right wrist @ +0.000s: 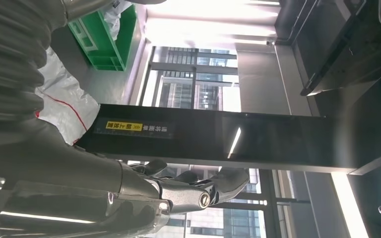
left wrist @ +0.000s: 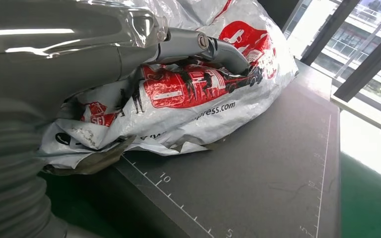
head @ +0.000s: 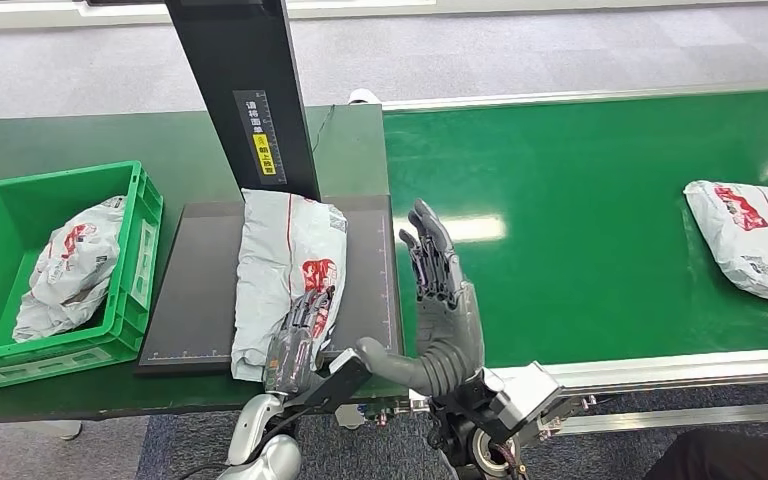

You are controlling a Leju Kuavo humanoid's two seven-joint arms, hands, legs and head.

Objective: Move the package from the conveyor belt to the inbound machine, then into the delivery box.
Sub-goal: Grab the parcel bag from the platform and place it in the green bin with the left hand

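Observation:
A grey-white package (head: 285, 260) with red print lies lengthwise on the black plate of the inbound machine (head: 200, 290). My left hand (head: 298, 335) grips its near end, fingers laid over the top. In the left wrist view the fingers (left wrist: 218, 47) curve down onto the crumpled package (left wrist: 203, 99) above the ruled plate (left wrist: 278, 163). My right hand (head: 440, 290) is raised upright and open beside the plate's right edge, holding nothing. The green delivery box (head: 140, 250) stands left of the plate with another package (head: 65, 270) inside.
The machine's black mast (head: 250, 90) rises at the plate's far edge, just beyond the package. The green conveyor belt (head: 580, 230) runs to the right, and a second package (head: 755, 240) lies at its right end. The table's front edge is close to my arms.

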